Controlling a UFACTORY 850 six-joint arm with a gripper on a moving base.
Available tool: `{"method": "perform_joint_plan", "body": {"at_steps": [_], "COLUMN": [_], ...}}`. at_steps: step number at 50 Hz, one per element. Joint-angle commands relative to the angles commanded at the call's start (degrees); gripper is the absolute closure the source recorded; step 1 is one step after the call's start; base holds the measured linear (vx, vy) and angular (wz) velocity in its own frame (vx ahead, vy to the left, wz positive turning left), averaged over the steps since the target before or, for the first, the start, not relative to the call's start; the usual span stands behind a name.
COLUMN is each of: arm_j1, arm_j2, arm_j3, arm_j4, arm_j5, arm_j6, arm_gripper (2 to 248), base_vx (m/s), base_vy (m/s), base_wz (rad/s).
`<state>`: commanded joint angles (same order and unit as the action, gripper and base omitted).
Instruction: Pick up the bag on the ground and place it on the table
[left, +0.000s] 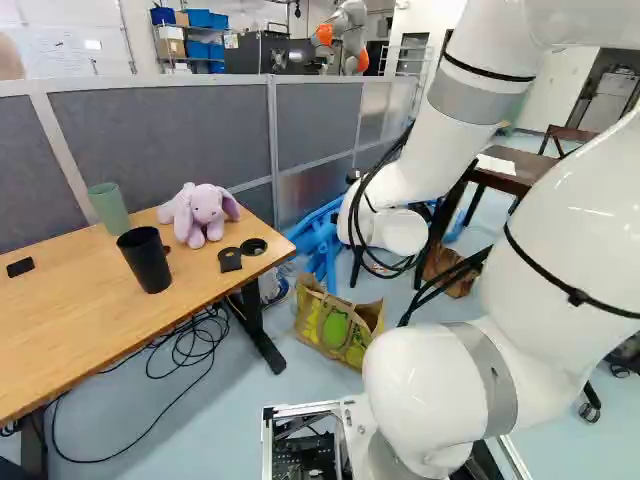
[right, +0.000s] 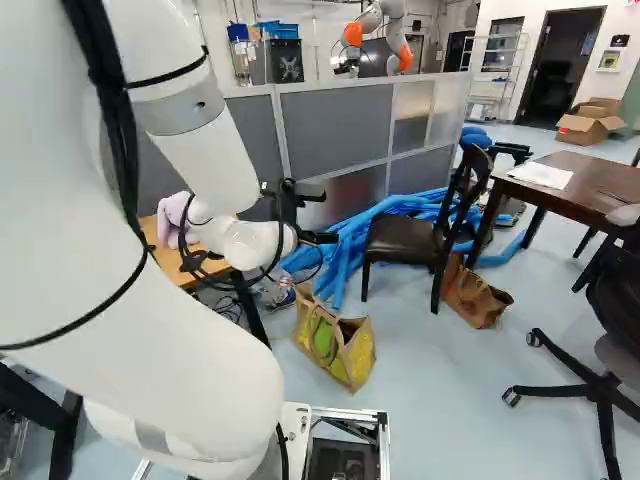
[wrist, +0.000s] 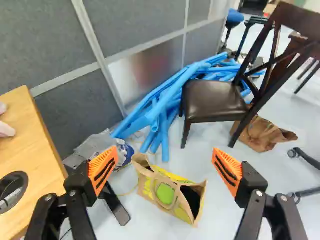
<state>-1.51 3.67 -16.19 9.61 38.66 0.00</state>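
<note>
My gripper (right: 325, 215) hangs in the air above the bag in the right base view. In the wrist view the gripper (wrist: 165, 167) is wide open, orange pads apart, holding nothing. Ahead of it, lower down and seen between the fingers, a brown bag (wrist: 196, 210) with yellow and green print and looped handles stands on the floor. The same bag (left: 338, 325) is beside the light wooden table's leg in the left base view. That table (left: 90, 315) carries a purple plush toy (left: 200, 212), a black cup (left: 146, 260) and a green cup (left: 109, 208).
Blue tubes (right: 345, 240) lie along the grey partition (right: 335, 130). A dark chair (right: 405, 238) stands before them, with a second brown bag (right: 478, 298) beside it. Farther right are a dark table (right: 590, 190) and an office chair (right: 600, 385). Another robot (left: 345, 30) is behind the partition.
</note>
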Motion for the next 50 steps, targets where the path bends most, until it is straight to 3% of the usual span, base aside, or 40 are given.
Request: {"method": "perform_joint_plan", "body": {"at_steps": [26, 50], "arm_j1": [-0.5, -0.3], "arm_j2": [-7.8, -15.7], "arm_j3": [-8.0, -15.6], "arm_j4": [8.0, 14.6], "arm_j5": [-11.7, -25.7], "arm_j6": [0.0, 0.0], "arm_gripper": [3, 3], "base_vx": [0.0, 0.0], "base_vy": [0.0, 0.0], "base_wz": [0.0, 0.0]}}
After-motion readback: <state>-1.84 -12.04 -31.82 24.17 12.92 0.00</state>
